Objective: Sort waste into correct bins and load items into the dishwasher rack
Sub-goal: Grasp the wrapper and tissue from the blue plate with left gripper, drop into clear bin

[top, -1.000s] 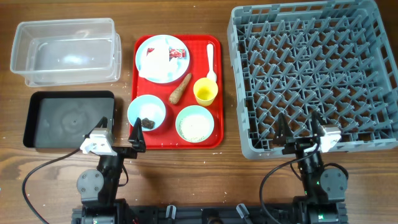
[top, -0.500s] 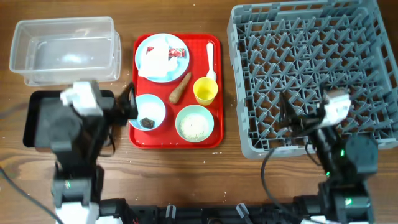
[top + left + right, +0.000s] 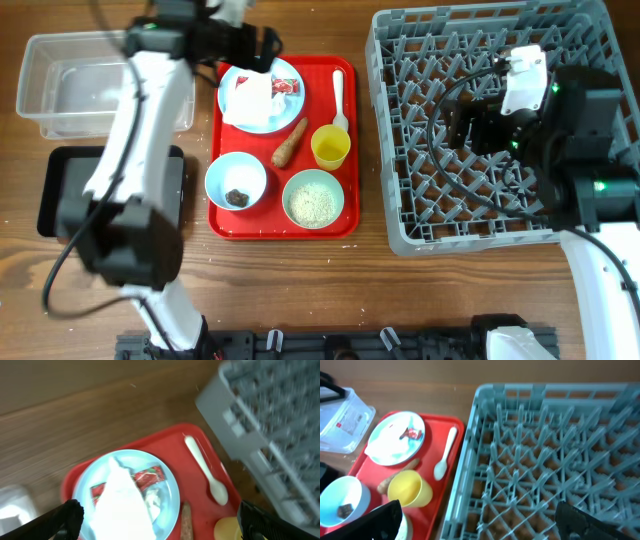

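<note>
left gripper (image 3: 157, 512) hangs jaws-apart over the plate (image 3: 172, 491); paper (image 3: 120, 505) looks light, soft, crushable (pinch its raised middle), wrapper (image 3: 148, 477) thin, slippery; right gripper (image 3: 477, 515) likewise spread.

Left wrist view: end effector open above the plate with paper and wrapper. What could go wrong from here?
1. The crumpled white paper lies over part of the red wrapper on the plate. The open left end effector may take both together, a mis-sort if they belong in different bins, or catch the plate.
2. The stick and spoon lie close beside the plate, so a wide approach could knock them.
</note>
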You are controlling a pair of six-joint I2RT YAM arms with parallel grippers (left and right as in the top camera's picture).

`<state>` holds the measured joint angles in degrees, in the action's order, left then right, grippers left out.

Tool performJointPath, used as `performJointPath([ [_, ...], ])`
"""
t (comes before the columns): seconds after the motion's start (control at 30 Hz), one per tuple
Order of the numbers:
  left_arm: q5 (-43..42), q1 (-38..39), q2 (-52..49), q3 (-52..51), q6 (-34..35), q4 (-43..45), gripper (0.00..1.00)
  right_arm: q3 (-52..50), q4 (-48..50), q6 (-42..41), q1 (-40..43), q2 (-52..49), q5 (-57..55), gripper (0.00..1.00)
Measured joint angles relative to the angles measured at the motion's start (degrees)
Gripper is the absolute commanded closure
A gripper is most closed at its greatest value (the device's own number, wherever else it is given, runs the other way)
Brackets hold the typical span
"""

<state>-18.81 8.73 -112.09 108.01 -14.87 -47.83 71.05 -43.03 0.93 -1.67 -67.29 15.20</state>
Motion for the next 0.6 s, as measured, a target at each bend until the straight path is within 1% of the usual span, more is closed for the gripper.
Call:
performJointPath([
  [0.07, 0.0, 2.51, -5.68, 0.11, -4.2, -0.63, 0.0, 0.04, -2.38, -3.5, 0.0, -1.62, 0.28, 0.0],
  [0.13, 0.02, 3.32, -9.49, 0.13, -5.81, -1.07, 0.0, 0.04, -3.63, -5.07, 0.0, -2.97, 0.46, 0.0],
  [0.2, 1.2, 3.48, -12.13, 0.11, -6.51, -1.03, 0.0, 0.04, -4.59, -5.86, 0.0, -3.74, 0.46, 0.0],
  [0.3, 5.35, 3.3, -15.52, 0.11, -7.13, -0.33, 0.0, 0.04, -5.33, -6.1, 0.0, -4.42, 0.46, 0.0],
  [0.5, 7.52, 0.52, -22.88, 0.13, -6.93, 4.48, 0.0, 0.04, -5.88, -6.29, 0.0, -4.5, 0.48, 0.0],
  [0.53, 7.72, 0.31, -23.04, 0.28, -6.88, 5.49, 0.02, 0.04, -5.97, -6.29, 0.0, -4.5, 0.46, 0.0],
  [0.6, 8.26, 0.31, -23.56, 0.39, -6.82, 6.75, 0.6, 0.04, -6.05, -6.29, 0.0, -4.52, 0.48, 0.0],
])
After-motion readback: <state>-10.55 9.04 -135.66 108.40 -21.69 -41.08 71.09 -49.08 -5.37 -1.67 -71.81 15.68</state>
